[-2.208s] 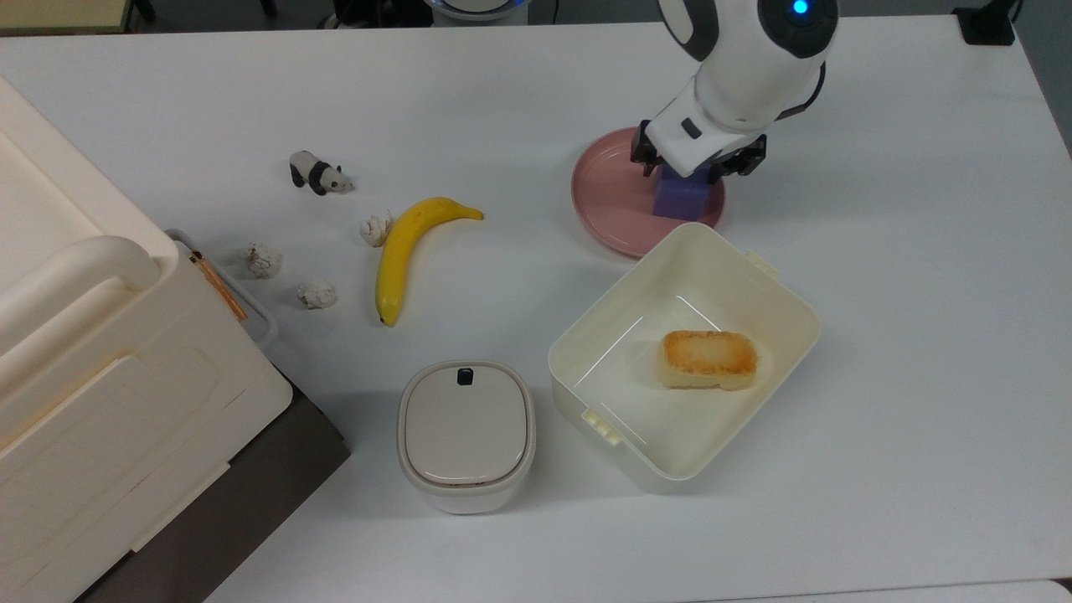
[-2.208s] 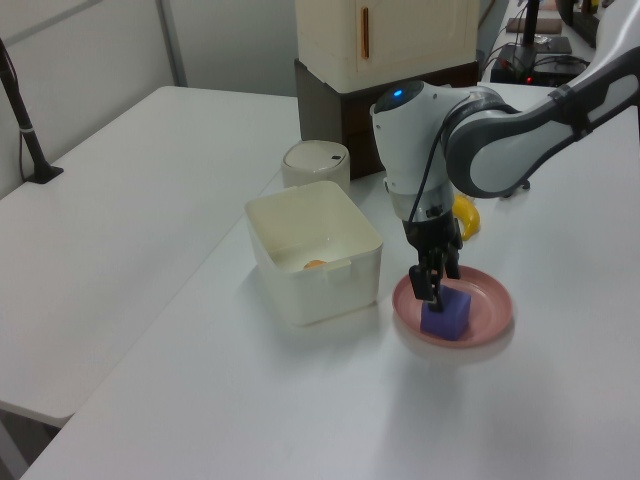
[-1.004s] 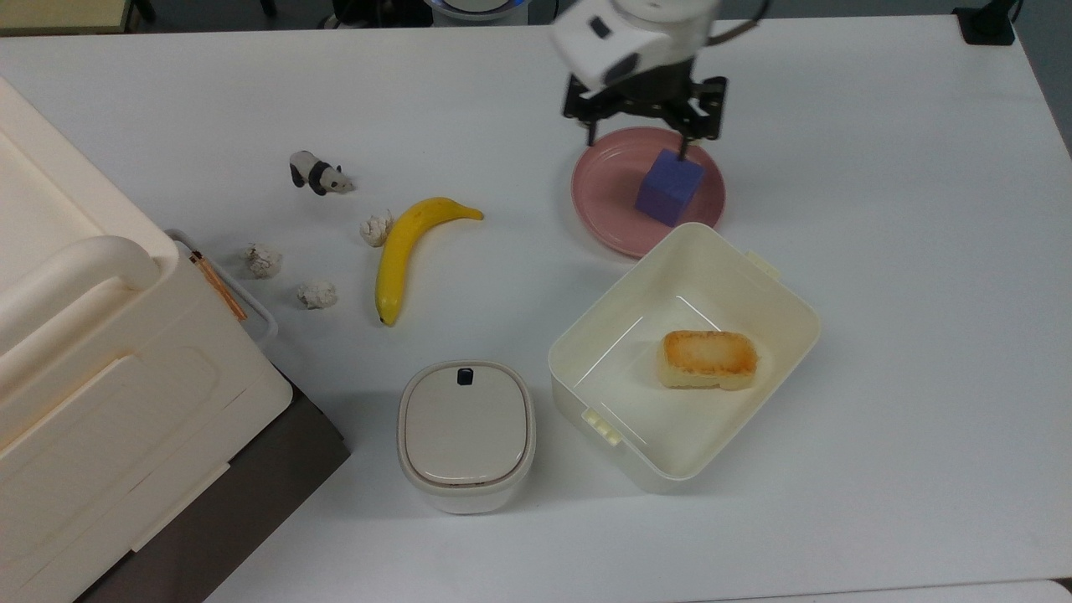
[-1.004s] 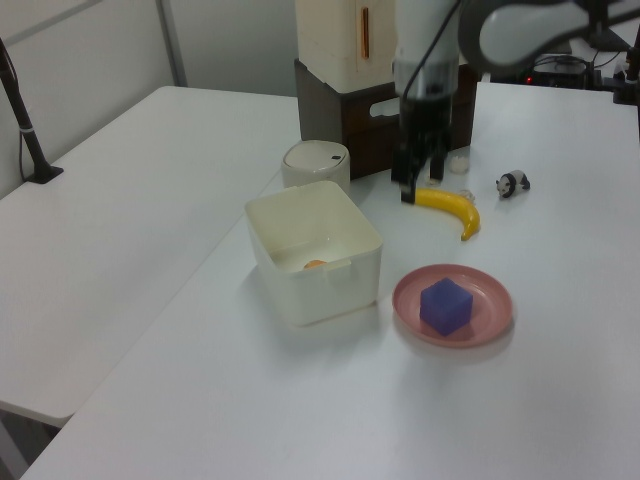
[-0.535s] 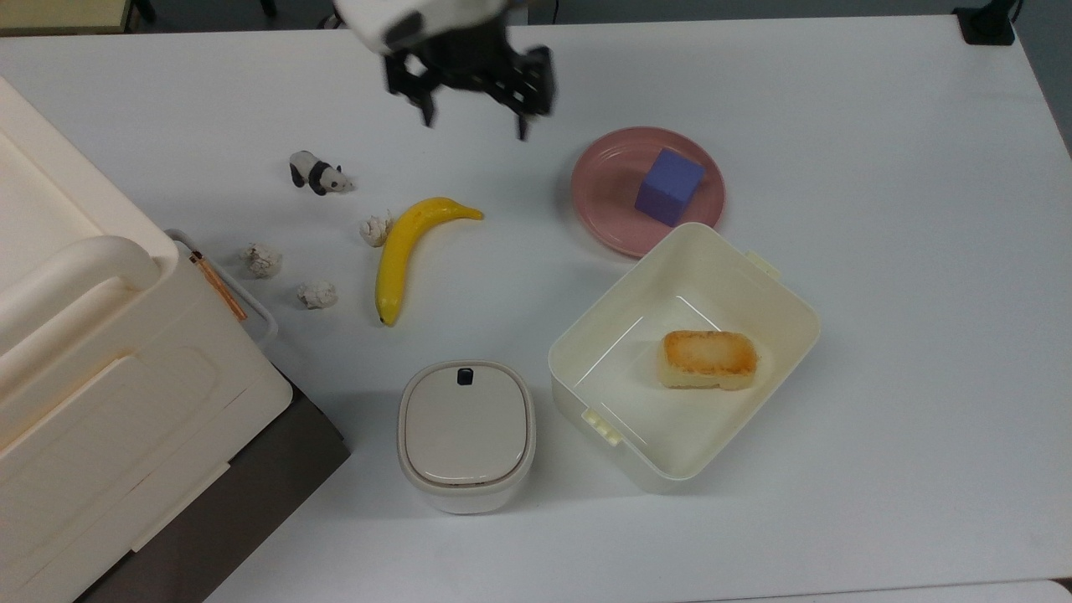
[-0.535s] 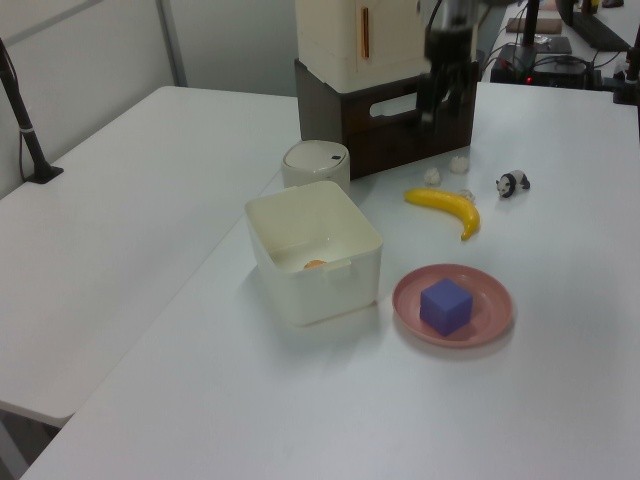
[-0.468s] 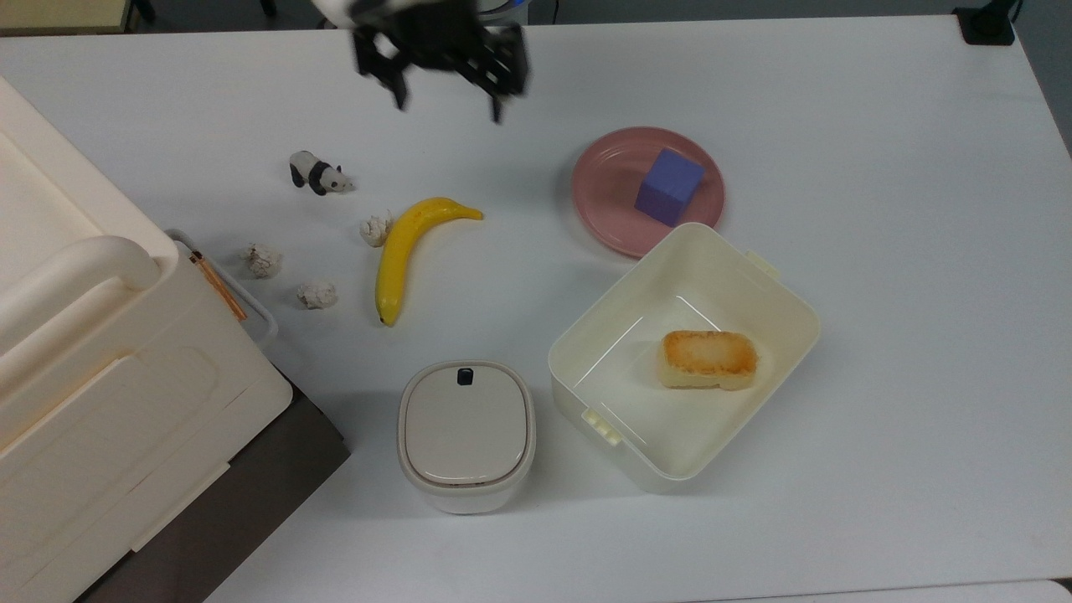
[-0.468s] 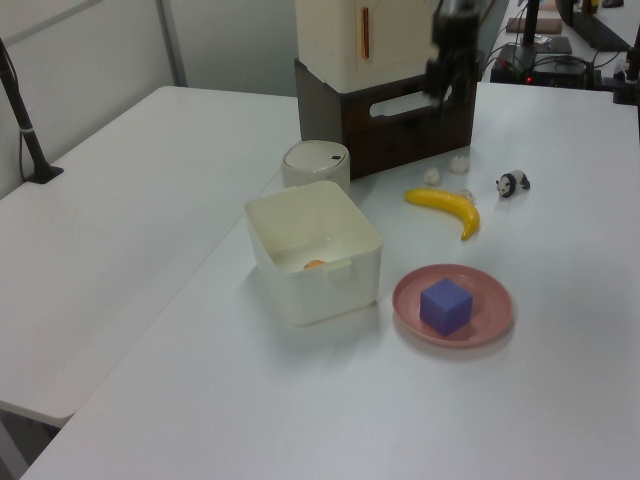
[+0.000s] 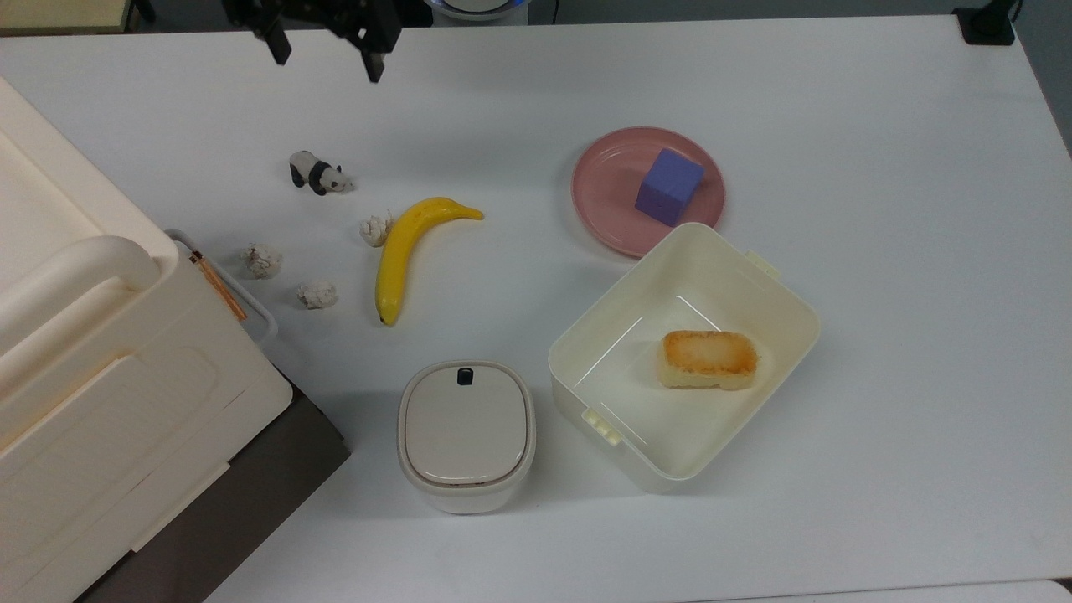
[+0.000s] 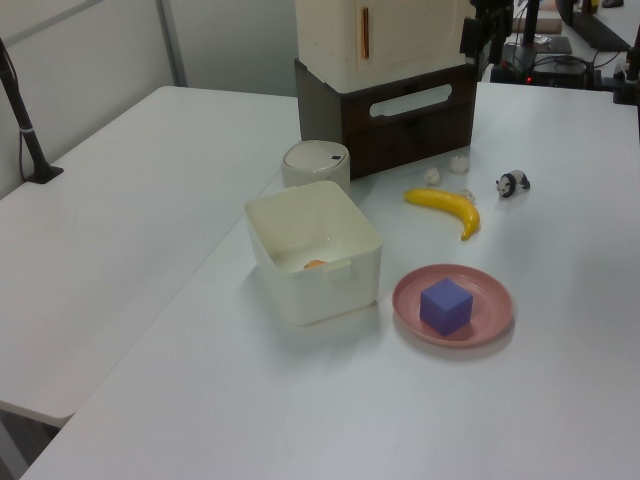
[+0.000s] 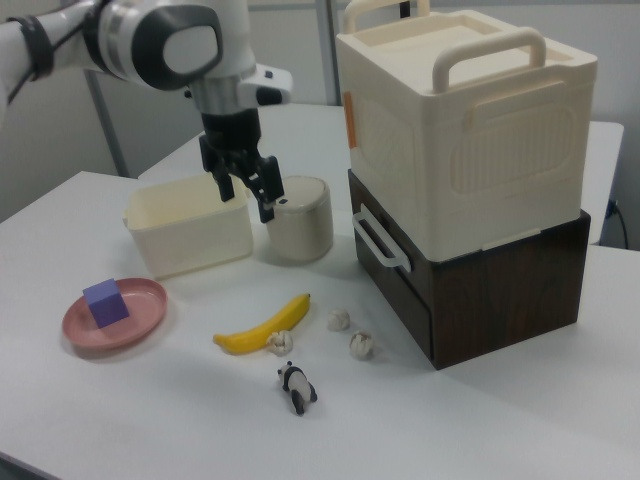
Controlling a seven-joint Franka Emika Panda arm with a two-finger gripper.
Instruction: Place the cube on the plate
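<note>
Black two-finger gripper (image 9: 325, 60) raised, fingers spread and empty.
Small blue-purple matte cube (image 9: 668, 186) sits on round pink plate (image 9: 607, 180); no readable writing anywhere.

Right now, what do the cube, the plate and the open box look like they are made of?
Cube: matte blue-purple, no glare, possibly foam or painted wood. Plate: smooth pink with a soft sheen, plastic or glazed ceramic. Open box: glossy cream plastic with moulded clips.

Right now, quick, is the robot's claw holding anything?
Gripper: open, holding nothing. The cube sits on the plate.
</note>
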